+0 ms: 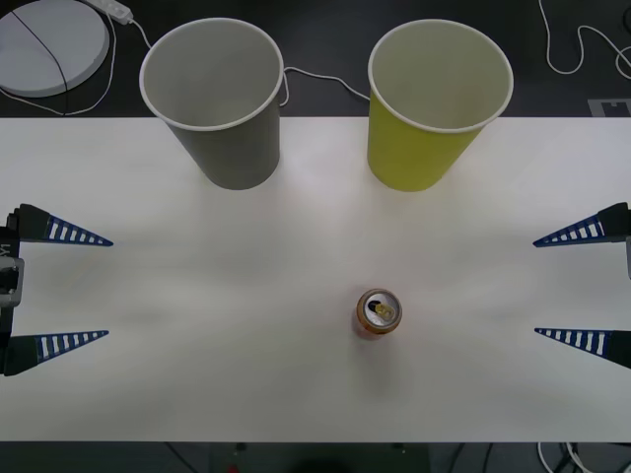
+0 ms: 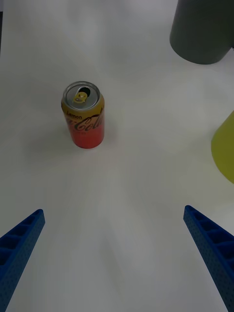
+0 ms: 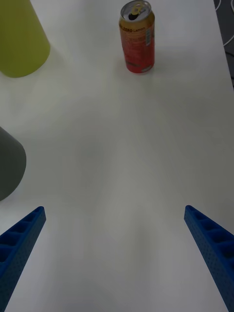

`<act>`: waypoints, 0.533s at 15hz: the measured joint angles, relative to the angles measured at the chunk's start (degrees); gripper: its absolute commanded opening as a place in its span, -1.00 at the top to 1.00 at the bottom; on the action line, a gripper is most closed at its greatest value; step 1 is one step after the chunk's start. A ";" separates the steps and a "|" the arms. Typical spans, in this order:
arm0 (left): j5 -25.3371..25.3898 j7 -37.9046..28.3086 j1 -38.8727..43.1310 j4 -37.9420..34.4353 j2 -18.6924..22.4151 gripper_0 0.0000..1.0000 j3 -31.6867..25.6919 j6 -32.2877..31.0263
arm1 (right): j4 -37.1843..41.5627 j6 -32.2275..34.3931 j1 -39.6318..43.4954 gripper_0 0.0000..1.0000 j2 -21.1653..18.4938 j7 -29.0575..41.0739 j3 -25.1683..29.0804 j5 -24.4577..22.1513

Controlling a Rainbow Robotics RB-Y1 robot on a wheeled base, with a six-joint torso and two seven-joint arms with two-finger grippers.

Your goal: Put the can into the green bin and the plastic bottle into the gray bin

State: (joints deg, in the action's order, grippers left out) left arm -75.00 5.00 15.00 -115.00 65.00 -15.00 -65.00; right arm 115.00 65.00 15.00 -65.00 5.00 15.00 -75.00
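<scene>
The can (image 1: 378, 313) stands upright on the white table (image 1: 246, 374), right of centre and toward the front; it also shows in both wrist views, can (image 2: 83, 115) and can (image 3: 137, 37). At the back stand the gray bin (image 1: 215, 101) on the left and the green bin (image 1: 435, 104) on the right, both upright and with nothing in them. My left gripper (image 1: 74, 287) is open at the left edge, far from the can. My right gripper (image 1: 570, 286) is open at the right edge, nearer the can but apart from it. The plastic bottle is out of view.
Behind the table lie a round white disc (image 1: 49, 44) and loose white cables (image 1: 315, 79) on the dark floor. In the wrist views, the gray bin (image 2: 202, 31) and green bin (image 3: 19, 39) are both to one side of the open table.
</scene>
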 measured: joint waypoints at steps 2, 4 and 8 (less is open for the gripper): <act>0.00 0.00 0.00 0.00 0.00 -1.00 0.00 0.00 | 0.00 0.00 0.00 -1.00 0.00 0.00 0.00 0.00; 0.00 0.00 0.00 0.00 0.00 -1.00 0.00 0.00 | 0.00 0.00 0.00 -1.00 0.00 0.00 0.00 0.00; 0.00 0.00 0.00 0.00 0.00 -1.00 0.00 0.00 | -0.32 0.52 -1.06 -1.00 1.02 -0.58 0.11 0.10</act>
State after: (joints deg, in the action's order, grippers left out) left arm -75.00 5.00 15.00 -115.00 65.00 -15.00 -65.00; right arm 114.67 65.52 13.94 -63.98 4.42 15.11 -74.90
